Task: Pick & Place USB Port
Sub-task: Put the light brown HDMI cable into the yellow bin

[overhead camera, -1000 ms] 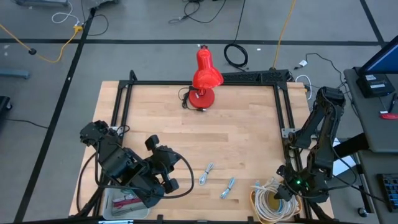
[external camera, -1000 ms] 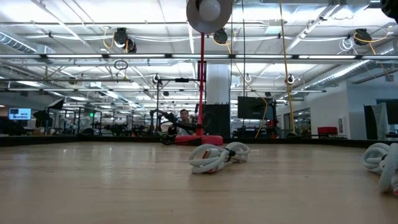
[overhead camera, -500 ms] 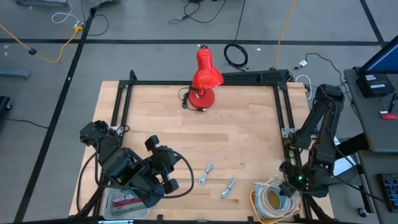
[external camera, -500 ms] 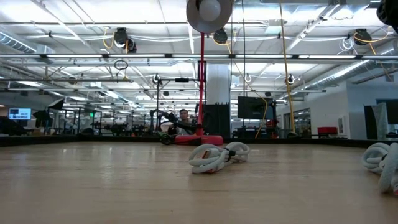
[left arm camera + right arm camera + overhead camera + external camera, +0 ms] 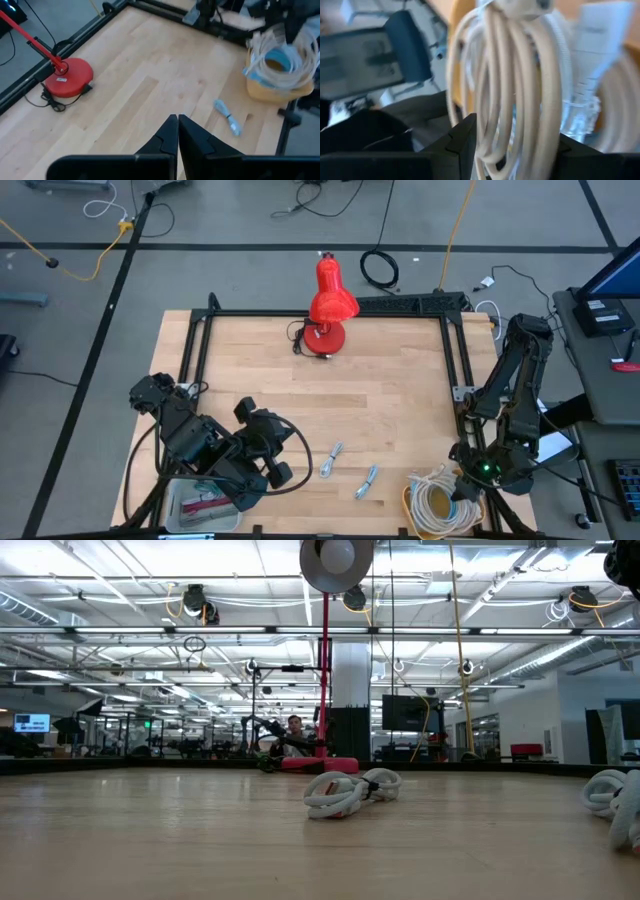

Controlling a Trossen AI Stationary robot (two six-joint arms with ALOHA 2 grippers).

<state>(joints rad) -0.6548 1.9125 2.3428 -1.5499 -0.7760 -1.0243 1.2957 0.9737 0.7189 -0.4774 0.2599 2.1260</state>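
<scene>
My right gripper [image 5: 468, 486] has edged back over the basket [image 5: 412, 515] of coiled white cables [image 5: 437, 502] at the table's near right corner, and its fingers [image 5: 462, 137] now pinch a hank of cable [image 5: 507, 95] between them. My left gripper [image 5: 177, 131] waits pressed shut over the near left of the table. I judge this the pick step: next I must lift the coil clear without dragging its neighbours out.

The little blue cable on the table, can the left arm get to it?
Probably yes. The blue cable lies on bare wood just ahead of the left gripper, with a paler tied cable between them. But its fingers are shut, so they must open first.
</scene>
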